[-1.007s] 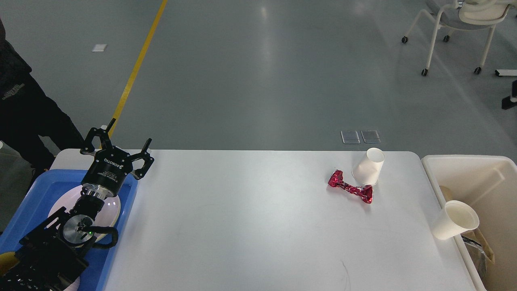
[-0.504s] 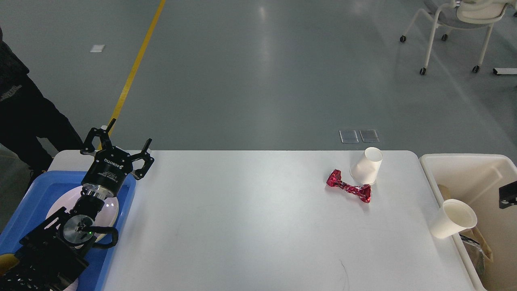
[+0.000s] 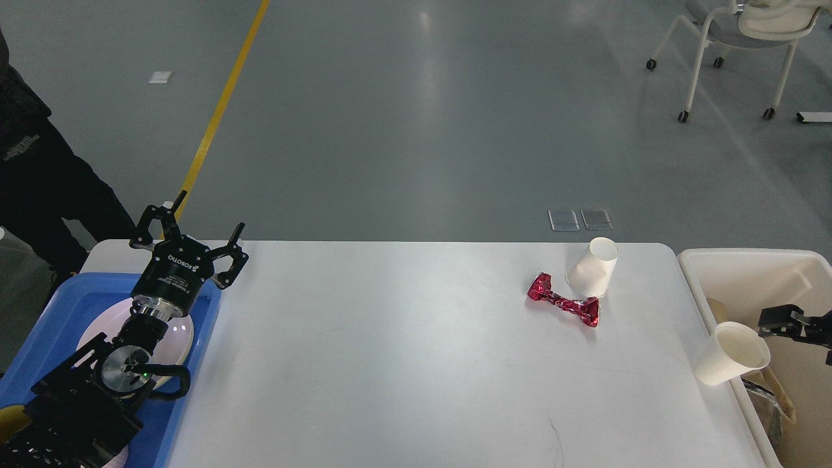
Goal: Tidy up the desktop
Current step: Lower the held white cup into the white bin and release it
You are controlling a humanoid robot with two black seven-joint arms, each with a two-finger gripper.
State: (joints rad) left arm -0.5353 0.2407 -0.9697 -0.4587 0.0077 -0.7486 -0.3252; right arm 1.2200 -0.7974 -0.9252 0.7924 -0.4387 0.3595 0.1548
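Note:
The white desktop (image 3: 403, 364) holds a crumpled red foil wrapper (image 3: 563, 302) at the back right, touching an upside-down white paper cup (image 3: 593, 268) behind it. A second white paper cup (image 3: 731, 354) stands upright at the desktop's right edge beside the cream bin (image 3: 747, 260). My left gripper (image 3: 194, 227) is open and empty above the far end of the blue tray (image 3: 58, 305). My right gripper (image 3: 777, 318) reaches in from the right edge over the bin, just right of the second cup's rim. Its fingers cannot be told apart.
A white plate (image 3: 185, 338) lies in the blue tray under my left arm. The bin holds brown paper and dark scraps (image 3: 770, 396). A person in black (image 3: 39, 182) stands at the far left. A wheeled chair (image 3: 734, 39) stands on the floor at the far right.
My right gripper has come into view from the right edge and moved left over the bin toward the second cup. The left arm and the things on the desktop have not moved.

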